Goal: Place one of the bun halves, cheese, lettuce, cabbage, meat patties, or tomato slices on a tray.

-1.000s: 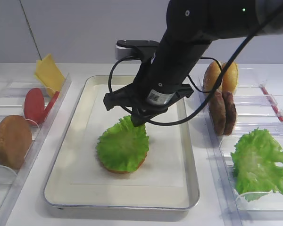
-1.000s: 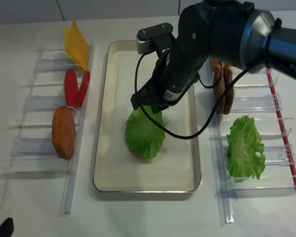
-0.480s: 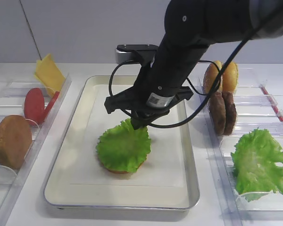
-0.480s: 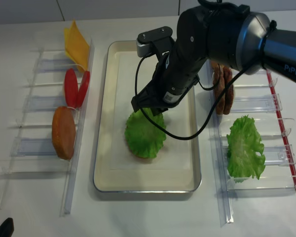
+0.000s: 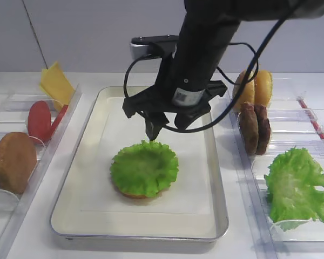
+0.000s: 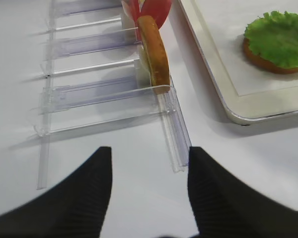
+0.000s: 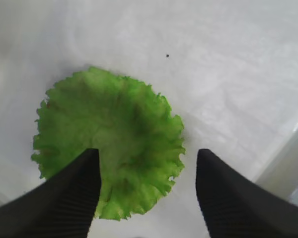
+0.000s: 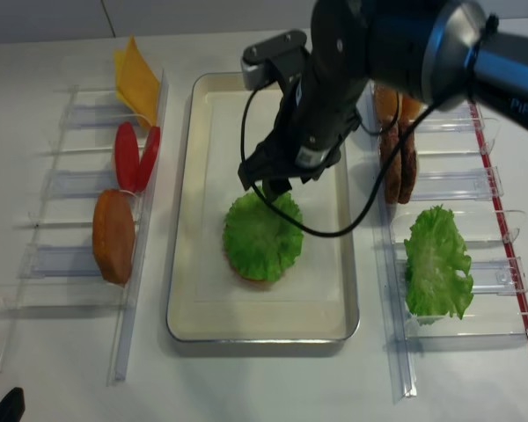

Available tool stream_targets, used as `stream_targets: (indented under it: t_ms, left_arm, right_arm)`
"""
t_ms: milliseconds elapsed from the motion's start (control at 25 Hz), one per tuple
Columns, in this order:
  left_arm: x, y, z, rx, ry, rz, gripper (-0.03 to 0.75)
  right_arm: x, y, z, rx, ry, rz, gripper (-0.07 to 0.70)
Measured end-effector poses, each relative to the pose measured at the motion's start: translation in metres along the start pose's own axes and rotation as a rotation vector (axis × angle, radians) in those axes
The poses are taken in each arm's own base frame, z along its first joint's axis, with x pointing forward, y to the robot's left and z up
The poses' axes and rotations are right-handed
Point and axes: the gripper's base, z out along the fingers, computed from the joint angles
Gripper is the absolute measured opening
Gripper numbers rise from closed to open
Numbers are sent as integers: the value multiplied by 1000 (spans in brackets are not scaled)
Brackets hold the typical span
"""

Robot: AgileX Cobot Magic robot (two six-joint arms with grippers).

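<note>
1. One arm works over the tray [image 5: 92, 156]: the right arm reaches in from the upper right, its forearm angled down and its right gripper [image 5: 164, 125] pointing at the tray's middle.
2. Its fingers [image 7: 69, 198] are spread apart with nothing between them, hanging just above the far edge of the lettuce [image 5: 144, 168] without touching it.
3. That lettuce lies flat on a bun half [image 6: 260, 60] near the centre of the tray's white liner; the bun's brown rim peeks out under the leaf.
4. The left gripper [image 6: 149, 198] hovers over bare tabletop beside the left rack [image 6: 104, 99], its fingers wide apart and empty.
5. On the left rack stand cheese [image 5: 56, 83], tomato slices [image 5: 39, 120] and another bun half [image 5: 13, 162].
6. On the right rack [image 8: 475, 185] stand a bun [image 5: 252, 88], meat patties [image 5: 252, 128] and a larger green leaf [image 5: 297, 186].
7. Everything sits on a white table [image 8: 53, 387] before a pale grey wall [image 5: 97, 32].
</note>
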Motion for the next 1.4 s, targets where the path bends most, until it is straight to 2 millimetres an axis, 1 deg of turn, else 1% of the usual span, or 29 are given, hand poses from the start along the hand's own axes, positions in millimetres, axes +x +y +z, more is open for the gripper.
stream_targets:
  t_ms: [120,240,440,560,640,720,800,840,960,1080,1200,1400]
  left_arm:
    - [0,0,0,0,0,0,326]
    - [0,0,0,0,0,0,326]
    - [0,0,0,0,0,0,326]
    - [0,0,0,0,0,0,326]
    - [0,0,0,0,0,0,326]
    - [0,0,0,0,0,0,326]
    - [0,0,0,0,0,0,326]
    - [0,0,0,0,0,0,326]
    - [0,0,0,0,0,0,326]
    - [0,0,0,0,0,0,326]
    - [0,0,0,0,0,0,326]
    - [0,0,0,0,0,0,326]
  right_arm:
    - [-4,3,-14,7,32,-10,442]
    - [-5,2,-24,33,71,-28,442]
    - [-7,0,-35,79,95,-18,442]
    - [-4,5,-46,55,74,1,442]
    - [-1,7,-60,43,46,-1,442]
    - [8,9,-73,39,25,-2,442]
    - [20,9,-87,37,9,-1,442]
    - [29,10,-96,35,-5,-2,442]
    - [57,9,-116,32,-25,9,442]
    - [90,9,-140,25,-72,8,442]
    - [125,6,-156,31,-108,2,442]
    - [190,-3,-177,65,-198,-21,442]
